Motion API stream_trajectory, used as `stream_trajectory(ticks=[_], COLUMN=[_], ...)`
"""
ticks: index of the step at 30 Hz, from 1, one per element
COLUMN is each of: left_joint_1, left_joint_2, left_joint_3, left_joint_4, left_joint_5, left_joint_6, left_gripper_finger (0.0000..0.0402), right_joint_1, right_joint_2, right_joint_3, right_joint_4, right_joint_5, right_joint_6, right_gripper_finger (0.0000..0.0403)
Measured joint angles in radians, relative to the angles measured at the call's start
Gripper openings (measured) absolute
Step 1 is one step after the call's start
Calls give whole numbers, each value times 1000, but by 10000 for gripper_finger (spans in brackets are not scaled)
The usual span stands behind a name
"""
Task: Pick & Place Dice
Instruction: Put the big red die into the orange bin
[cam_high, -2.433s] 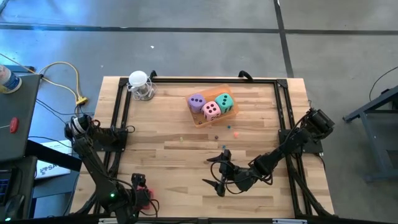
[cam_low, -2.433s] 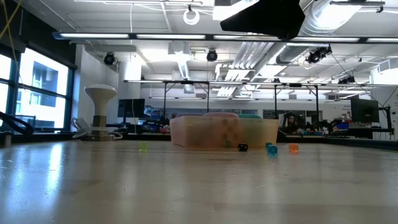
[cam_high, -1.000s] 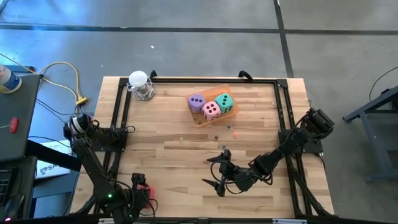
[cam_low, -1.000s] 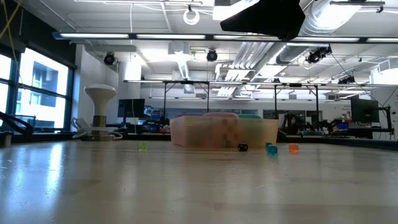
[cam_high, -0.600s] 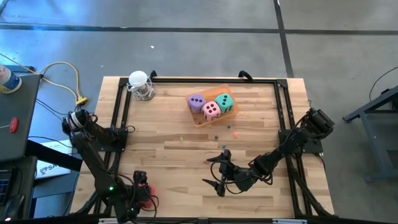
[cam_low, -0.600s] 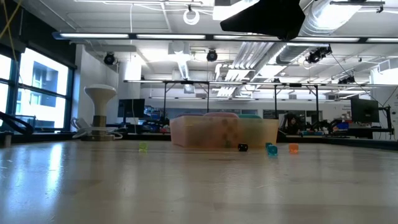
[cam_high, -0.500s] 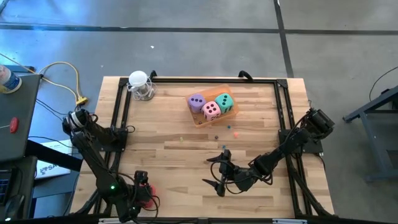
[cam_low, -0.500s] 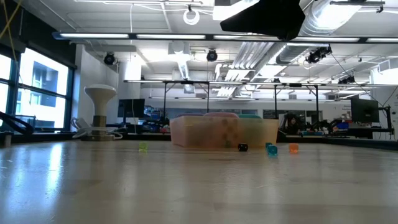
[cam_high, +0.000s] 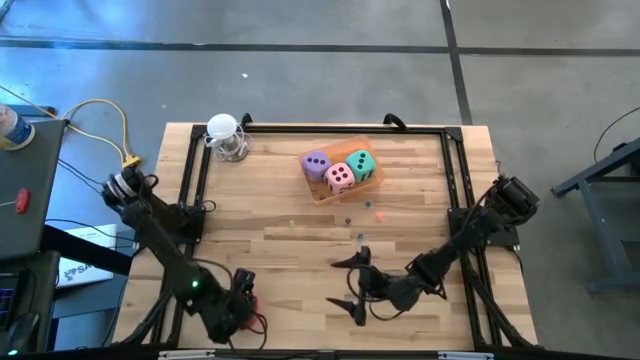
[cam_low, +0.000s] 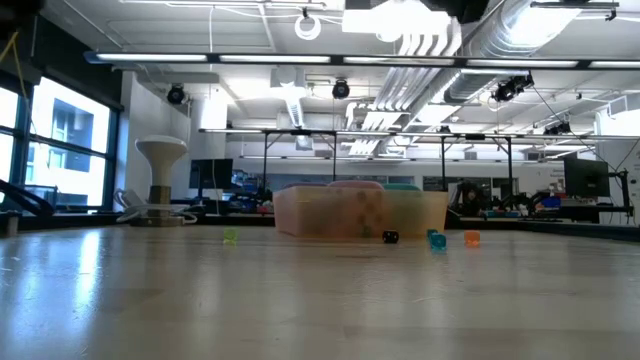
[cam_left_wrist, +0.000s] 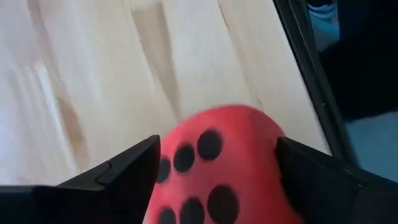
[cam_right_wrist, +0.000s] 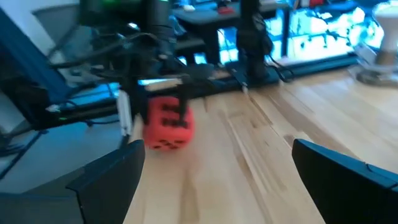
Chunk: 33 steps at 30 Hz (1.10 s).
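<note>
- High view: the left claw (cam_high: 240, 300) sits at the near left part of the table (cam_high: 270, 250), with the red die (cam_high: 249, 302) showing between its fingers. The right claw (cam_high: 356, 285) hangs over the near middle of the table, its fingers spread wide and holding nothing. The purple die (cam_high: 317, 163), pink die (cam_high: 340, 177) and teal-green die (cam_high: 361, 164) lie side by side in a tray (cam_high: 322, 193) at the far middle. A few tiny beads (cam_high: 358, 237) lie scattered near the tray.
- Low view: the tray (cam_low: 360, 214) stands far off across the table, with small beads (cam_low: 436, 239) just in front of it. Neither claw shows here.
- Left wrist view: the red die (cam_left_wrist: 224, 168) fills the space between the two dark fingers (cam_left_wrist: 118, 177), dark pips facing the camera; the fingers lie close on both sides of it.
- Right wrist view: the red die (cam_right_wrist: 168, 124) sits in the left claw (cam_right_wrist: 163, 115), above the wooden table.
</note>
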Motion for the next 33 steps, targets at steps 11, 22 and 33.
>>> stream_trajectory(ticks=[11, 22, 33], left_joint_1=[125, 78, 110], left_joint_2=[-71, -85, -77], left_joint_3=[2, 39, 45], left_joint_4=[-67, -52, -57], left_joint_5=[106, -72, -132], left_joint_6=[139, 135, 20], left_gripper_finger=[241, 234, 235], right_joint_1=[84, 92, 74], right_joint_2=[0, 0, 0], right_joint_3=[0, 0, 0], right_joint_4=[73, 73, 59], right_joint_5=[0, 4, 2], right_joint_6=[-57, -46, -40], right_gripper_finger=[400, 400, 400])
